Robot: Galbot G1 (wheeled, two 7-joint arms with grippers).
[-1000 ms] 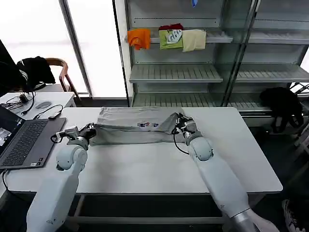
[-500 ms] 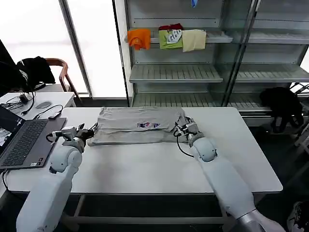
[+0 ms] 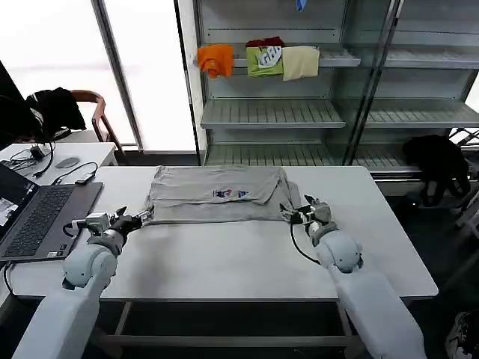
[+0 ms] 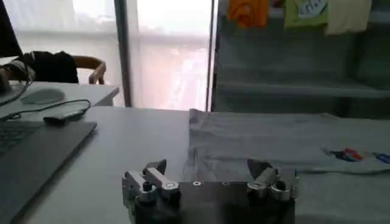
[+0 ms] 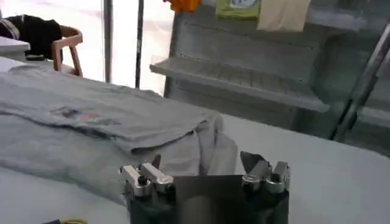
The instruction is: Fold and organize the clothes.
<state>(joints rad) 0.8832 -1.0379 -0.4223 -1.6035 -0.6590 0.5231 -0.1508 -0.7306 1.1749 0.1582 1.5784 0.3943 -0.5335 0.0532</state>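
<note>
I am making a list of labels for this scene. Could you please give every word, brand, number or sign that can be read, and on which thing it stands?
No text can be read with certainty.
Grey shirt on the table: a small multicoloured chest print, too small to read.
Green garment on the shelf: a white printed mark, blurred, not readable.
Laptop: the screen and keys are too small to read.

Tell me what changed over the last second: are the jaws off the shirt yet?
Both arms drew back toward the robot and outward. The left gripper and right gripper let go of the grey shirt; their jaws are open, empty, beside its near corners. The shirt's near half went from lifted and bunched to lying flatter, folded on the table. The laptop and shelf clothes stayed put.
</note>
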